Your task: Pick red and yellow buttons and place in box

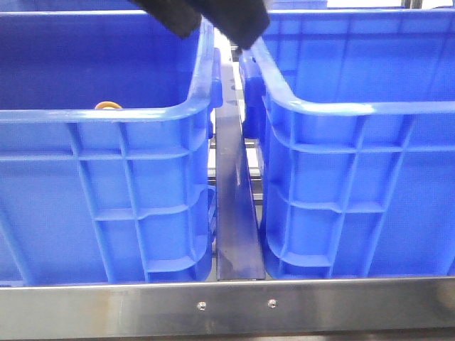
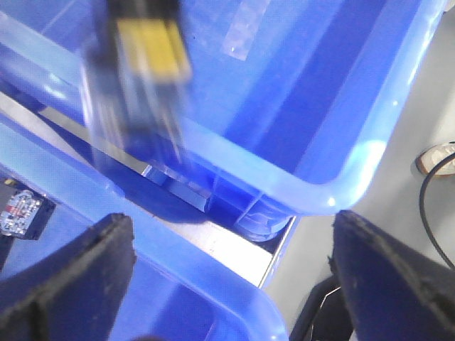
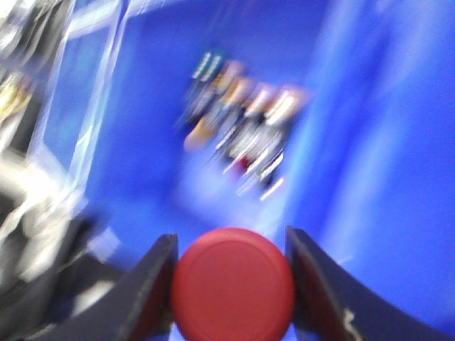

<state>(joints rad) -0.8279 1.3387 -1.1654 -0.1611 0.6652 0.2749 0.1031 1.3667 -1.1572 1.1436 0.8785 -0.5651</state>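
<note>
A red button (image 3: pixel 233 283) is being pinched between the two fingers (image 3: pixel 153 291) of the right gripper (image 3: pixel 233 295), one finger pressed against each side of its round cap. The cap is being presented face-on to the right wrist camera, so its axis is running roughly along the line of the fingers and away from the wrist; its collar and stem cannot be made out. Beyond the button, the blue inside of a crate (image 3: pixel 370 177) is being seen, heavily blurred, with a smeared cluster of small mixed parts (image 3: pixel 242 135) lying on its floor. The left gripper (image 2: pixel 234 284) is being held with its jaws spread wide and nothing between them, above the rims of two blue crates and the metal strip (image 2: pixel 234 245) between them. Past those rims, a blurred black arm part with a yellow patch (image 2: pixel 146 50) is being seen over the farther crate (image 2: pixel 306 92). In the front view, the left crate (image 1: pixel 106 185) and the right crate (image 1: pixel 355 192) are standing side by side, just apart, with a grey divider (image 1: pixel 234 213) between them and a steel rail (image 1: pixel 227 309) across their front. A small orange-yellow object (image 1: pixel 108 106) is just showing over the left crate's near rim; whether it is the yellow button cannot be told. Two dark arm parts (image 1: pixel 213 18) are hanging above the gap between the crates.
</note>
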